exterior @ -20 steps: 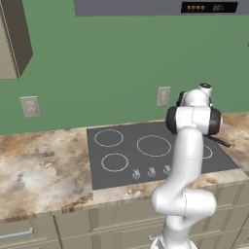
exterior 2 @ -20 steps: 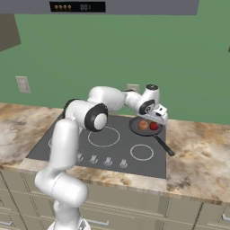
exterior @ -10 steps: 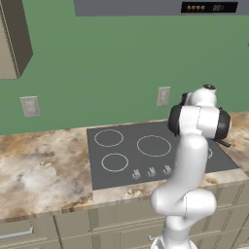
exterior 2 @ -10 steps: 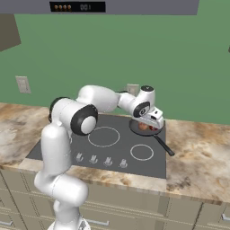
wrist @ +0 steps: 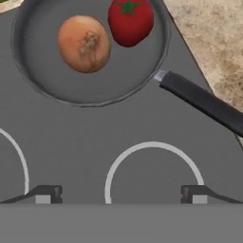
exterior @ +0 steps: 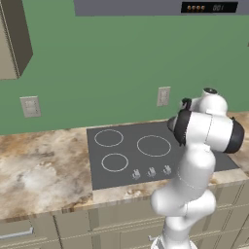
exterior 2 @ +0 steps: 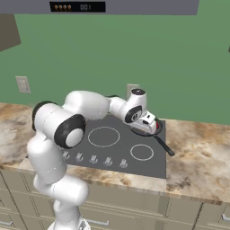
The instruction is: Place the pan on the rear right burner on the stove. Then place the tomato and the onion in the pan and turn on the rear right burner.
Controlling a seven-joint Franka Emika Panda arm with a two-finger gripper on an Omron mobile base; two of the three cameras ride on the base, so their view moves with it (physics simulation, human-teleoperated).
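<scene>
The dark pan (wrist: pixel 128 69) sits at the stove's (wrist: pixel 71 137) rear right corner, covering the rear right burner. Inside it lie the brownish onion (wrist: pixel 84 43) and, touching its right side, the red tomato (wrist: pixel 130 21). The pan's black handle (wrist: pixel 204 102) points toward the stone counter. My gripper (wrist: pixel 119 194) hovers open and empty, just in front of the pan and above the front right ring (wrist: pixel 152 147). From the right base view the gripper (exterior 2: pixel 150 123) hangs over the pan (exterior 2: pixel 143 133), hiding its contents.
A row of silver knobs (exterior 2: pixel 93 159) lines the stove's (exterior 2: pixel 117 148) front edge. Marble counter (exterior 2: pixel 197 152) spreads to the right of the handle (exterior 2: pixel 164 144). A wall outlet (exterior: pixel 163 96) is on the green wall behind the stove (exterior: pixel 97 170).
The hand has drawn slightly back from over the pan toward the front of the stove, and the elbow has swung lower. The jaws have stayed open; onion and tomato rest unmoved in the pan.
</scene>
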